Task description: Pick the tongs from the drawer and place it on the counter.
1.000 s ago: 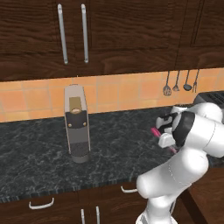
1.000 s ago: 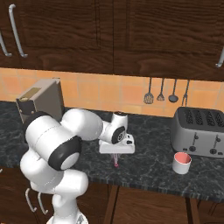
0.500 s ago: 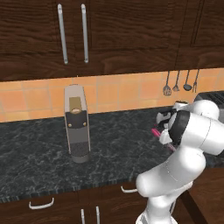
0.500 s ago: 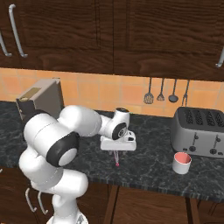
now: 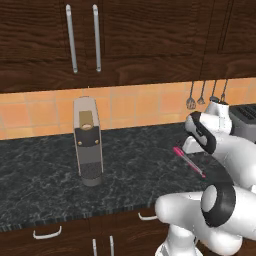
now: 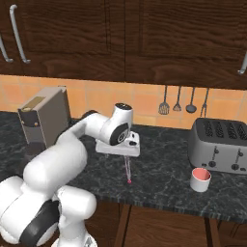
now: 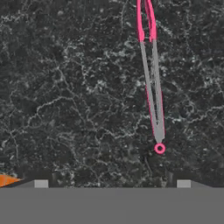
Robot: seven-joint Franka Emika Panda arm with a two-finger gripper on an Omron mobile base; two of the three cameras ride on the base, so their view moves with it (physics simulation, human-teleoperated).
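At the centre of the right base view, the tongs [image 6: 127, 170] run down from under the hand [image 6: 126, 155] toward the front part of the black speckled tabletop [image 6: 164, 173], their lower end touching or nearly touching the stone. In the hand view they lie along the upper right of the frame [image 7: 151, 74], pink arms at the top, grey length below, a small pink ring at the near end, well ahead of the two finger tips at the bottom edge. Those tips stand far apart with nothing between them, so the hand appears wide open and holding nothing; the tongs seem to be free of it, resting on or dropping to the tabletop.

The risks, as I judge them:

- Whether the tongs lie flat or lean on end cannot be told. If leaning, they may topple or slide toward the front edge at the bottom of the right base view.
- A low retreat could drag a finger across the thin arms and flick them away, so rising straight looks safer.
- The small pink cup [image 6: 200, 179] and the toaster [image 6: 220, 145] stand at the right, close together, and the coffee machine [image 5: 88, 142] at the left of the left base view; a wide swing could reach them.
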